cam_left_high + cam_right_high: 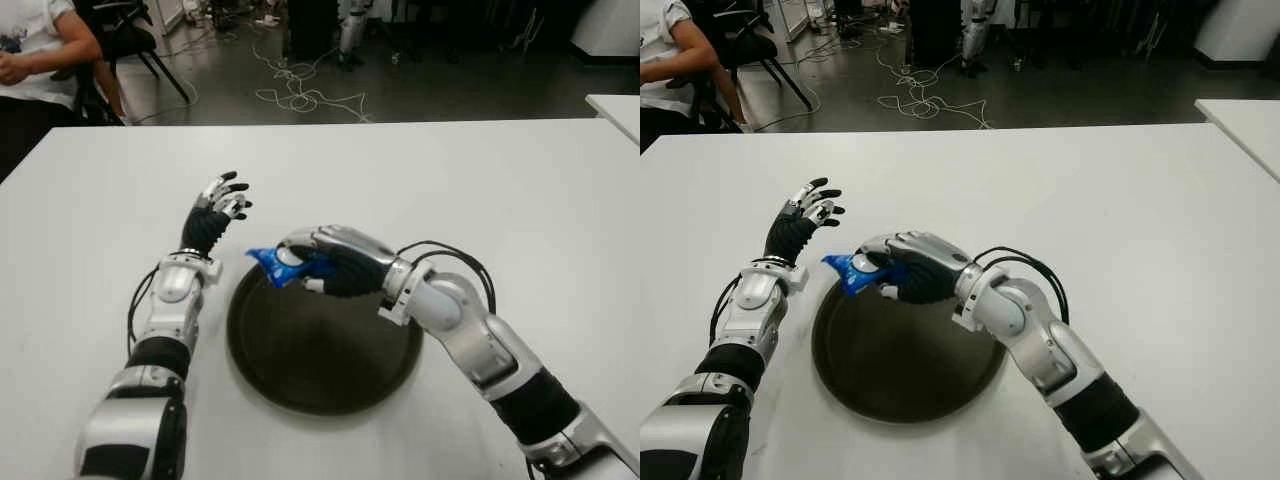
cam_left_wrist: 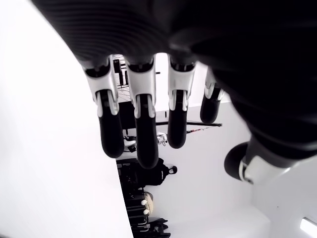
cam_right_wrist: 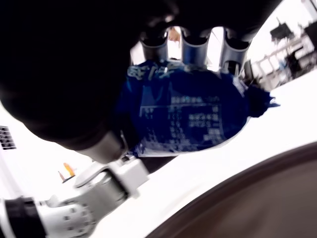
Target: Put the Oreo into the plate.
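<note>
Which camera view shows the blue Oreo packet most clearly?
The right wrist view: the Oreo packet fills it, printed side visible, gripped by the right hand. Both eye views show only its blue end over the plate rim. The left wrist view shows none.

White table (image 1: 420,170), a dark round plate (image 1: 320,360) directly on its near middle.
</note>
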`<action>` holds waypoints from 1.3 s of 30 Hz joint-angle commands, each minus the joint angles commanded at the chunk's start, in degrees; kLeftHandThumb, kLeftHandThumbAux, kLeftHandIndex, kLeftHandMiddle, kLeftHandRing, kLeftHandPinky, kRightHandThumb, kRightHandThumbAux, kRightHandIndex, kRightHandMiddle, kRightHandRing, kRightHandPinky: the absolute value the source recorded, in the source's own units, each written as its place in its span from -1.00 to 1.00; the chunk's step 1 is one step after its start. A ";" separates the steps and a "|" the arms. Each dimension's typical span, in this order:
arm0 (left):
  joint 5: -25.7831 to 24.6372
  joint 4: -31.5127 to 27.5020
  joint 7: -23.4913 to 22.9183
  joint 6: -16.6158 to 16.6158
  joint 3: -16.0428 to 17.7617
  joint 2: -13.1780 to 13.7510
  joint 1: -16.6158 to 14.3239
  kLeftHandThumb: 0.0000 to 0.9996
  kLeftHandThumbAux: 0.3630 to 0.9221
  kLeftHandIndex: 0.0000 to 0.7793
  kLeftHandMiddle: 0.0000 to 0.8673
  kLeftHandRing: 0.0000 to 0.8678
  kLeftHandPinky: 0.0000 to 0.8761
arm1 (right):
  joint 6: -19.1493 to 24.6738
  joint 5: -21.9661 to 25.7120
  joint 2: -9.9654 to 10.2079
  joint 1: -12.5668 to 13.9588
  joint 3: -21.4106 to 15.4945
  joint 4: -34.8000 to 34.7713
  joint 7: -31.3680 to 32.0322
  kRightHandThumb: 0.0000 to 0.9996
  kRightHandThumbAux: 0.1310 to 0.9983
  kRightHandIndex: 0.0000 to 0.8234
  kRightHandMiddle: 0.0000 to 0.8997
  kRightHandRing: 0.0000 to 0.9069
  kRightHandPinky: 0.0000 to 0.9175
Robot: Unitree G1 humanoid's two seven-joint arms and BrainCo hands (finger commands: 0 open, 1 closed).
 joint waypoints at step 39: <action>0.31 0.26 -0.10 1.02 -0.11 0.64 -0.17 0.44 -0.37 -0.58 -0.46 -0.34 -0.43 | -0.59 -1.39 -3.52 0.34 -1.40 2.72 4.25 -1.00 -0.45 -1.00 -1.00 -1.00 -1.00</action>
